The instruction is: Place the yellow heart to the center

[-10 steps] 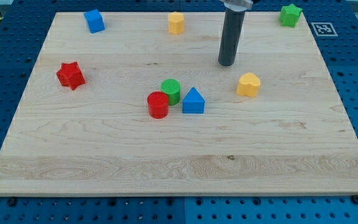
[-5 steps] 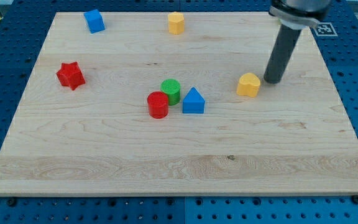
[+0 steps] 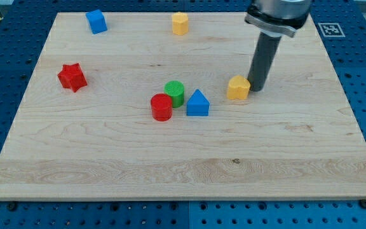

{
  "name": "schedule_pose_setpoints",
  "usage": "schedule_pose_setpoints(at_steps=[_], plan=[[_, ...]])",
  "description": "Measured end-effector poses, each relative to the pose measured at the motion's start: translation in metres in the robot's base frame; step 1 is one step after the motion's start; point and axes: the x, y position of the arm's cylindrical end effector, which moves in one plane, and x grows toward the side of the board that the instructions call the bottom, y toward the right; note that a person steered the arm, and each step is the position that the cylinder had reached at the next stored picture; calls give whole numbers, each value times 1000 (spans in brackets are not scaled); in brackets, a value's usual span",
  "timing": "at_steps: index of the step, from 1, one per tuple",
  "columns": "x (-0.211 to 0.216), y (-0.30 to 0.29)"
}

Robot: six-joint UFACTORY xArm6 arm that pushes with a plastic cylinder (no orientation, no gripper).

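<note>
The yellow heart (image 3: 238,88) lies on the wooden board (image 3: 183,159), right of the middle. My tip (image 3: 257,87) stands against the heart's right side, touching it. The dark rod rises from there toward the view's top right. Left of the heart stand a blue triangle (image 3: 197,103), a green cylinder (image 3: 175,93) and a red cylinder (image 3: 161,107), close together near the board's middle.
A red star (image 3: 72,77) sits at the left. A blue block (image 3: 96,21) and a yellow block (image 3: 180,23) stand along the top edge. The arm hides the top right corner, where a green block stood earlier.
My tip swung from above the heart to its right side, then moved left and pushed the heart a little to the left. The other blocks have not moved.
</note>
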Motion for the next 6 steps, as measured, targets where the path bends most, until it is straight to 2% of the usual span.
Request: schedule_pose_setpoints(at_steps=[2,3,4,5,6], plan=[[-10,-74],[-17,-67],[-1,-31],[37,-30],[37,-30]])
